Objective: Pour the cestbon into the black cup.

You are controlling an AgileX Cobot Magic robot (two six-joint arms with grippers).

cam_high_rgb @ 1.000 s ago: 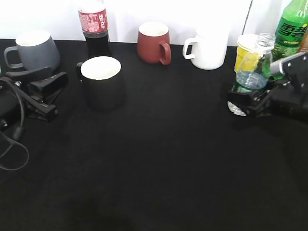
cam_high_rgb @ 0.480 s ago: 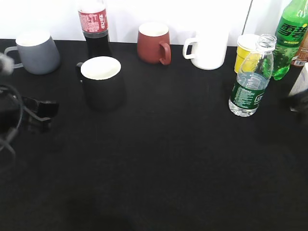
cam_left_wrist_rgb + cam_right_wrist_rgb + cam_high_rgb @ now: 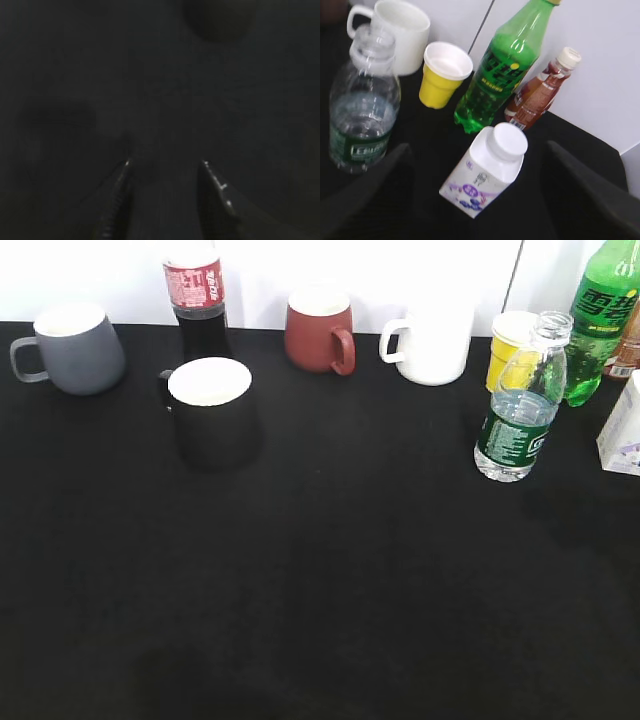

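The cestbon (image 3: 516, 410), a clear ribbed bottle with a dark green label and no cap, stands upright at the right of the black table. It also shows at the left of the right wrist view (image 3: 362, 110). The black cup (image 3: 212, 415) stands at the back left, its white inside showing. Neither arm shows in the exterior view. My right gripper (image 3: 476, 150) is open and empty, back from the cestbon. My left gripper (image 3: 166, 164) is open and empty over dark cloth; its view is very dim.
Along the back stand a grey mug (image 3: 75, 348), a cola bottle (image 3: 195, 290), a dark red mug (image 3: 318, 330), a white mug (image 3: 432, 340), a yellow cup (image 3: 510, 345) and a green soda bottle (image 3: 602, 310). A white milk bottle (image 3: 622, 425) stands at the right edge.
The right gripper let go of the cestbon, which now stands upright. Both arms drew back out of the exterior view, uncovering the white milk bottle.
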